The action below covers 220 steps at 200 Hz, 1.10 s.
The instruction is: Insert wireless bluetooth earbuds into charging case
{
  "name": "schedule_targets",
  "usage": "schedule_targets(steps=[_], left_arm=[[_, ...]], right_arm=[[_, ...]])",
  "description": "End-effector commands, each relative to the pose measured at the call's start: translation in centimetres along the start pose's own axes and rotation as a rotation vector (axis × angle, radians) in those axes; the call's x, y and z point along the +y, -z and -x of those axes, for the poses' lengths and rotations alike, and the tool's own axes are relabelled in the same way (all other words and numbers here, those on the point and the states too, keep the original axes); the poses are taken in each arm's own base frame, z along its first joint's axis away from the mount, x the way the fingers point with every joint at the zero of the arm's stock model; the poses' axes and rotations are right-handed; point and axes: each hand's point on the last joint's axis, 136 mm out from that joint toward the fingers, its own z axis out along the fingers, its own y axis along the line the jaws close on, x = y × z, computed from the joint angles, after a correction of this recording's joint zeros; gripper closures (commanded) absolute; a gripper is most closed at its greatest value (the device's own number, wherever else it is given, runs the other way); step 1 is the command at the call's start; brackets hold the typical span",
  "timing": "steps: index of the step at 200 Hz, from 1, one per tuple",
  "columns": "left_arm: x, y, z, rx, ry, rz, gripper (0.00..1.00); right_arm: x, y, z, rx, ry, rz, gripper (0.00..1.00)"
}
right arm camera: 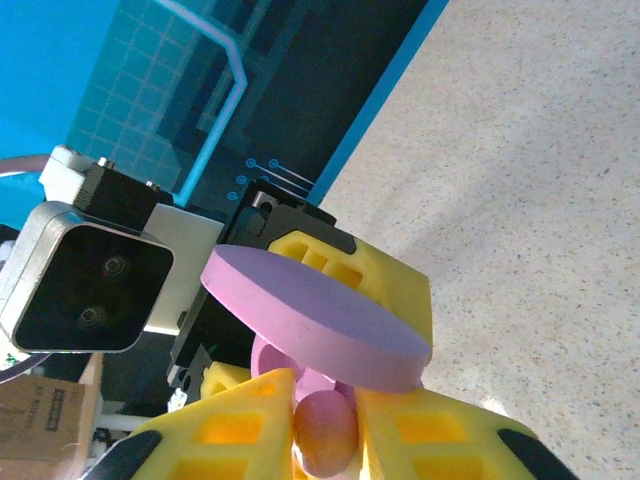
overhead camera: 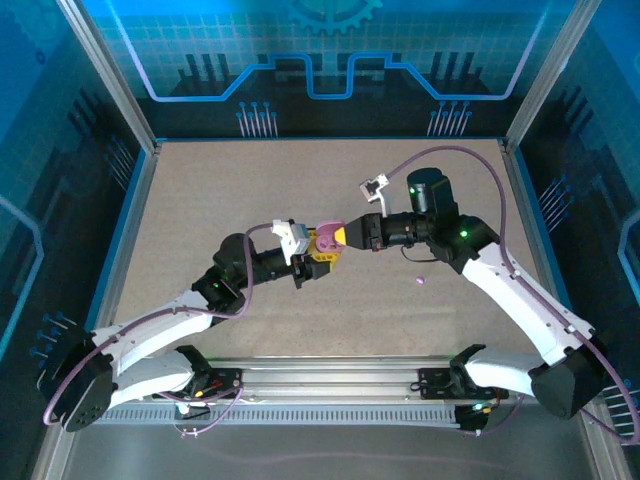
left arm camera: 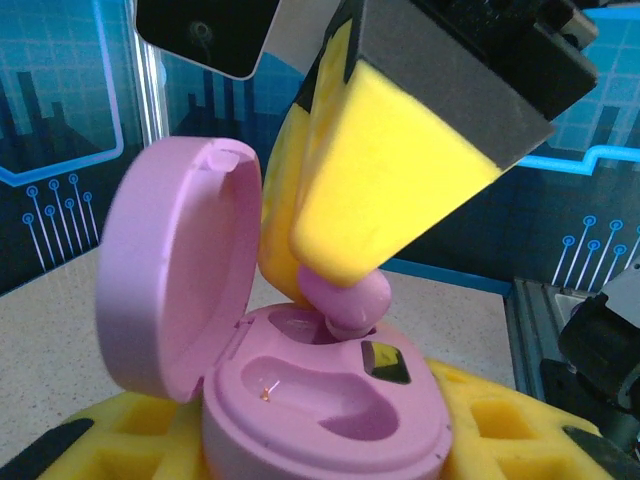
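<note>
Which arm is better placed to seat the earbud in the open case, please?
The right. The right claw already pinches the purple earbud directly over the open case, while the left claw is occupied gripping that case from below.

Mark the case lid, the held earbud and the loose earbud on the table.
Case lid [left arm camera: 172,285]: left wrist view, middle of its broad face.
Held earbud [left arm camera: 346,298]: left wrist view, its rounded body.
Loose earbud [overhead camera: 419,281]: top external view, centre of the purple speck.
</note>
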Motion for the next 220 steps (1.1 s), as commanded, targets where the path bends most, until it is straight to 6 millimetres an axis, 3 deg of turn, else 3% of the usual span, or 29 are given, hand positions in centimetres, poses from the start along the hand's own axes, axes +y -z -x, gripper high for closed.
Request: schedule_targets(steps=[1,60,108,200,220], left_arm=[[-2.0,0.0,2.7,-0.094,-0.041,-0.096,0.72],[-2.0,0.1,2.7,-0.096,-0.039,-0.091,0.72],[-2.0,0.1,2.7,-0.096,-0.040,-0.090,0.72],[-1.6,0.3,2.4,-0.093,-0.049,-0.056,0.72],[-1.5,0.4,2.4,-0.092,-0.051,-0.055,0.73]], right_arm=[[-1.0,-0.6,-0.2,0.017,0.032,-0.079,0.75],[-1.1,-0.6,-0.1,0.022,0.040,-0.116,0.68],[-1.3,-0.5,-0.2,0.024,0.044,-0.134,0.68],[-1.7,1.4,0.0,-0.023,0.049,-0.235,0.60],[-0.8,1.7,0.0,-0.028,0.071,-0.200,0.58]])
